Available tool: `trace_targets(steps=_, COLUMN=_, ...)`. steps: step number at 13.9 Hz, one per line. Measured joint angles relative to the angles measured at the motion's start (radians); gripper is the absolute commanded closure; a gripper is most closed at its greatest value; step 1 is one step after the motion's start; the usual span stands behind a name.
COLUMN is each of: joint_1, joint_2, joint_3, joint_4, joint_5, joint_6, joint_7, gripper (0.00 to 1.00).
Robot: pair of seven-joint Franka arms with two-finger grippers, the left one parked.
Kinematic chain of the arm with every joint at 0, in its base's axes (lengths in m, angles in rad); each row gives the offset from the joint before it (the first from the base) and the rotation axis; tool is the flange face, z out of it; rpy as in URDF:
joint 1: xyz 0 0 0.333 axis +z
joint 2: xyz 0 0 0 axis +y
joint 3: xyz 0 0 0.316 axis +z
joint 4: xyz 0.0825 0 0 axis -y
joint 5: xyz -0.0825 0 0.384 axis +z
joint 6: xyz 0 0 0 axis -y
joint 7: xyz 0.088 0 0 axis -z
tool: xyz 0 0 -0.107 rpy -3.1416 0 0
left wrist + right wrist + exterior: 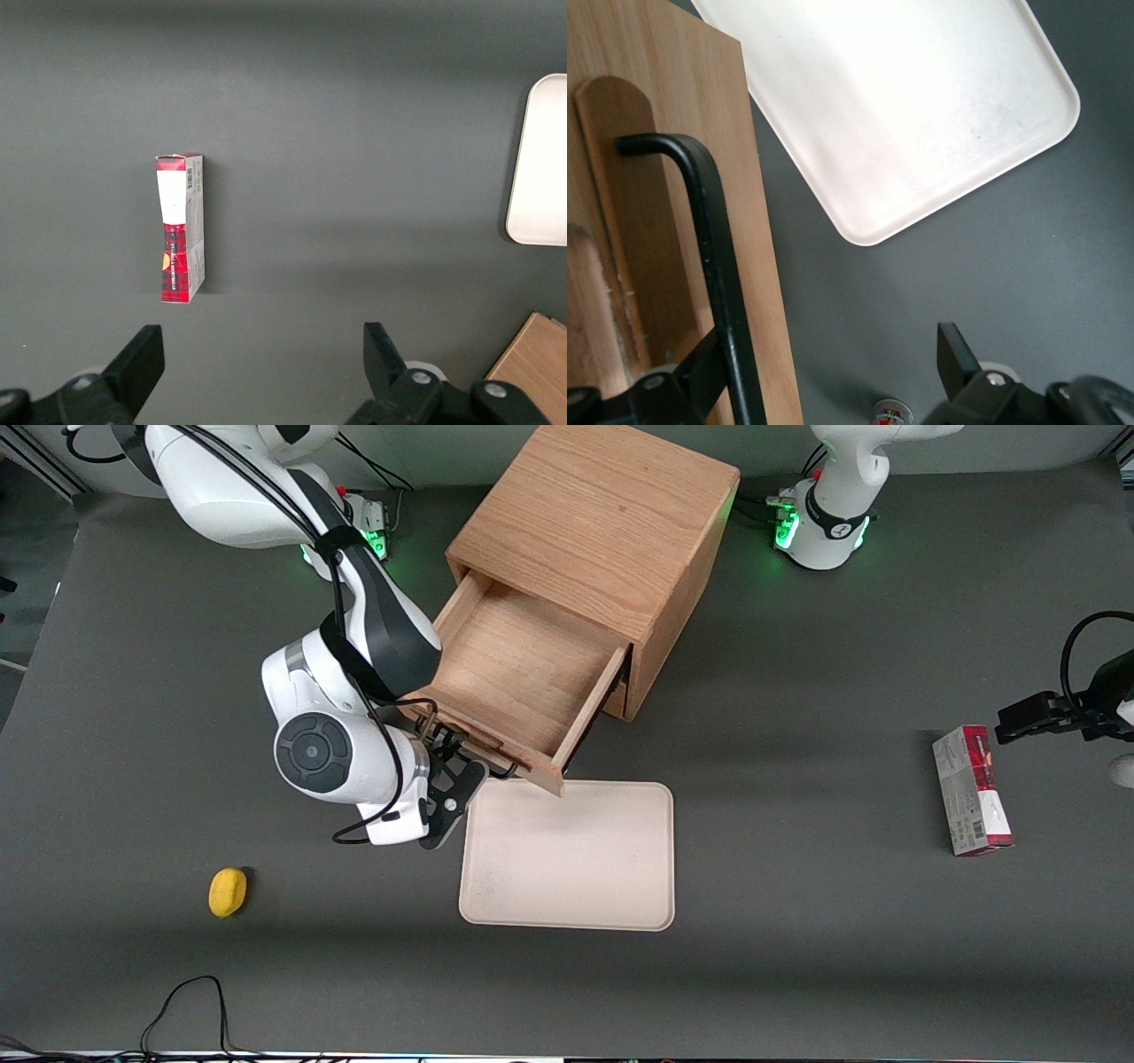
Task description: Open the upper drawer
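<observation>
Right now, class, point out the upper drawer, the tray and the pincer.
upper drawer [523,669]: front view, on its bare wooden floor.
tray [567,859]: front view, on its bare flat middle.
pincer [833,372]: right wrist view, beside its left fingertip, at the drawer's black handle [718,257], on the bar.

You have a tray on the counter, a lemon toward the working arm's end, a carton toward the parked arm's.

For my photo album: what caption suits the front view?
Gripper at the handle of the oak cabinet's pulled-out upper drawer, above a beige tray.
</observation>
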Motion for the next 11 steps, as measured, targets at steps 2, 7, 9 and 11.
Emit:
trace_targets(steps=2, joint_1=0.0, joint_2=0.003, joint_3=0.0, joint_4=0.0, joint_5=0.0, joint_6=0.018, joint_7=-0.001, gripper=0.0)
trace_targets(steps=7, joint_1=-0.016, joint_2=0.013, joint_3=-0.001, joint_4=0.001, joint_5=0.0, joint_6=0.062, joint_7=-0.006, gripper=0.0)
trace_targets(steps=9, joint_1=-0.023, joint_2=0.016, joint_3=-0.001, joint_4=0.002, joint_5=0.0, joint_6=0.075, joint_7=-0.015, gripper=0.0)
trace_targets(steps=11, joint_1=-0.032, joint_2=0.018, joint_3=-0.002, joint_4=0.002, joint_5=-0.001, joint_6=0.085, joint_7=-0.018, gripper=0.0)
